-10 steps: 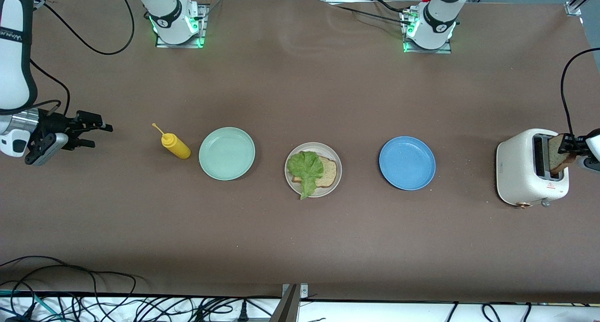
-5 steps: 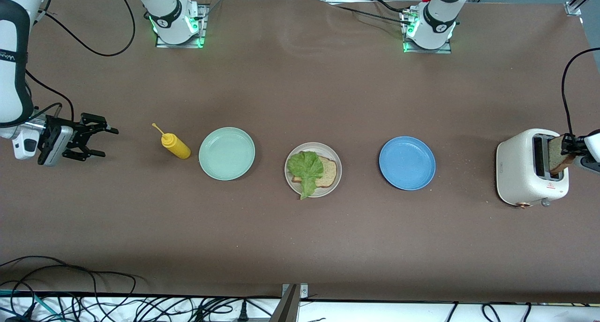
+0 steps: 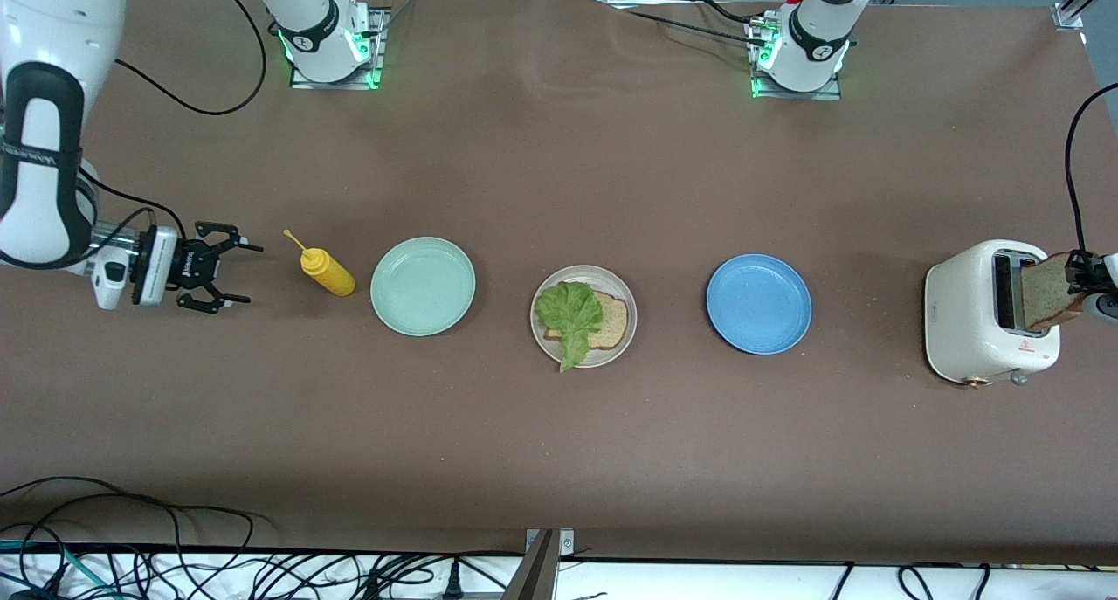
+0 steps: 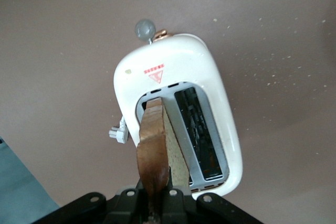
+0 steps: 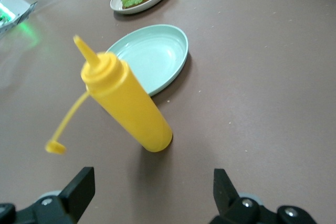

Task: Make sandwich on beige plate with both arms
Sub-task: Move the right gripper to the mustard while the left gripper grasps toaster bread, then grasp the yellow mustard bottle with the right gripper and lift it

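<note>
brown bread slice [image 3: 1046, 291] clamped in left jaws, right jaws wide

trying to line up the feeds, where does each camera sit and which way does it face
Front view: high across the table, facing both bases; shows both arms, right pincer open by the mustard bottle.
Left wrist view: on the left arm, looking down on the toaster; left pincer shut on the bread slice.
Right wrist view: low, facing the mustard bottle; open fingertips show.
Shared: front and right wrist both show the mint-green plate and beige plate.
</note>
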Controlling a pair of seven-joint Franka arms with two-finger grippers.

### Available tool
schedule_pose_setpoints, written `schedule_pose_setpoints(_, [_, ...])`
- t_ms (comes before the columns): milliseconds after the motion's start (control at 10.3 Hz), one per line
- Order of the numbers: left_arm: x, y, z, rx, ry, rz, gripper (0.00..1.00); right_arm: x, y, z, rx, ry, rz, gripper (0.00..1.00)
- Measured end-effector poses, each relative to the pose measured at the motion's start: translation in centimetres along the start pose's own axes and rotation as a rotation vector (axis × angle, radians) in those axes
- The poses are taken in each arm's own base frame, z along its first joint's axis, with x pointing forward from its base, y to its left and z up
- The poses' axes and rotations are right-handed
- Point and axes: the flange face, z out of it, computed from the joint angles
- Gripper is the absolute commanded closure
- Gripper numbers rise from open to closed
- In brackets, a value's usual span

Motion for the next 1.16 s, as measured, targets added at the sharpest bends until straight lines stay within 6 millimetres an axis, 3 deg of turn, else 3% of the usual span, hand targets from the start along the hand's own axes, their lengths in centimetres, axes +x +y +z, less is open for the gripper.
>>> schedule_pose_setpoints(193, [1.5,1.3,-3.7,0.022,0.016,0.026,1.0,0.0,0.5,2.0,0.015,0.029,-0.15,0.0])
schedule_pose_setpoints(483, [2.2,3.0,-6.2,0.004,-0.011,0.048,1.0,1.6,1.3,6.1,0.08,0.109,-0.329,0.0])
schedule_pose_setpoints(773, [2.8,4.2,-6.5,-0.021,-0.023,0.063,1.0,-0.3,1.6,8.2,0.107,0.173,-0.377,0.0])
schedule_pose_setpoints(1063, [3.4,5.3,-6.5,-0.072,-0.006,0.069,1.0,0.6,1.1,9.2,0.144,0.242,-0.402,0.0])
schedule_pose_setpoints(1160, [3.4,5.3,-6.5,-0.073,-0.007,0.068,1.0,0.8,0.9,9.7,0.161,0.264,-0.406,0.12])
